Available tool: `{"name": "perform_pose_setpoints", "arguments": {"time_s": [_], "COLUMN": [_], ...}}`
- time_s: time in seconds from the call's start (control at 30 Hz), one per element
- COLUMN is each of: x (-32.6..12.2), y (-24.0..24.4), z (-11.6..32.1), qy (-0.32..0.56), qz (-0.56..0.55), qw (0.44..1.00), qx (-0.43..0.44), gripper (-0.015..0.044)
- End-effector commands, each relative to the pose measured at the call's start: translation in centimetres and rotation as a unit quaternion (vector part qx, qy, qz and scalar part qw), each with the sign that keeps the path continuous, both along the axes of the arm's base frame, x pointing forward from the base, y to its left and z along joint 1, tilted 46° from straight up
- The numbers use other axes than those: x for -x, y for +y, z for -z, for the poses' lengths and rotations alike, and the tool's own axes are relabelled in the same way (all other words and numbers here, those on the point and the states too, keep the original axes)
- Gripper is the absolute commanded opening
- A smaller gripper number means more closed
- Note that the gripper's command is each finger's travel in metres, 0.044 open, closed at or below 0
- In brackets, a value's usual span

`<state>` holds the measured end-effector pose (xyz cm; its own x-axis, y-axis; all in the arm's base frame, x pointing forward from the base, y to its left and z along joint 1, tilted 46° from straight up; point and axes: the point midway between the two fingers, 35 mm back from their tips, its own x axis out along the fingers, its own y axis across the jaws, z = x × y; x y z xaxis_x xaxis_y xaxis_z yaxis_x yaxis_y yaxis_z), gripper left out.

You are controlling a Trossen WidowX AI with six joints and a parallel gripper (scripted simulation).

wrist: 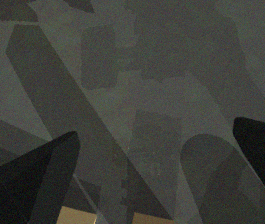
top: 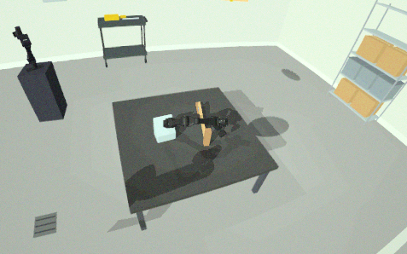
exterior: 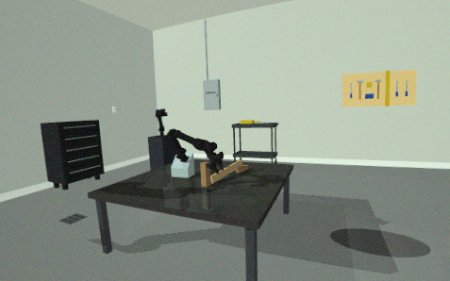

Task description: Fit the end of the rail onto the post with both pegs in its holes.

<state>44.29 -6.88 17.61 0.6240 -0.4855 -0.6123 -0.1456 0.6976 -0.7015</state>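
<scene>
Rail (top: 200, 112) (exterior: 227, 173) is shown sloping down to the post (top: 207, 140) (exterior: 205, 174), its long axis crossed by the arm (top: 187, 121) (exterior: 194, 140), with the empty gripper (top: 223, 129) (exterior: 218, 169) (wrist: 156, 132) apparently placed just beyond, fingers spread wide

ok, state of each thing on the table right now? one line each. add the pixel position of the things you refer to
gripper (top: 222, 122) (exterior: 219, 166): open, holding nothing
rail (exterior: 227, 171): sloping, near end down by the post, far end raised
post (top: 206, 140) (exterior: 205, 174): upright
pale block (top: 164, 129) (exterior: 182, 169): standing on the table
pegs: can't tell
</scene>
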Motion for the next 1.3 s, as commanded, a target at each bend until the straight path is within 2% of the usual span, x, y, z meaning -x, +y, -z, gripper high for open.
{"name": "perform_pose_setpoints", "arguments": {"time_s": [0.0,0.07,0.17,0.3,0.37,1.27], "x": [0.7,1.4,3.7,7.3,8.5,8.1], "y": [1.2,2.0,3.9,5.9,6.5,4.4], "z": [2.6,4.2,8.0,11.6,12.4,14.8], "qy": [0.076,0.125,0.267,0.446,0.497,0.504], "qz": [-0.03,-0.052,-0.122,-0.225,-0.257,-0.262], "qw": [0.996,0.989,0.945,0.83,0.78,0.773], "qx": [0.038,0.063,0.141,0.247,0.279,0.283], "gripper": [0.044,0.044,0.044,0.044,0.044,0.044]}}
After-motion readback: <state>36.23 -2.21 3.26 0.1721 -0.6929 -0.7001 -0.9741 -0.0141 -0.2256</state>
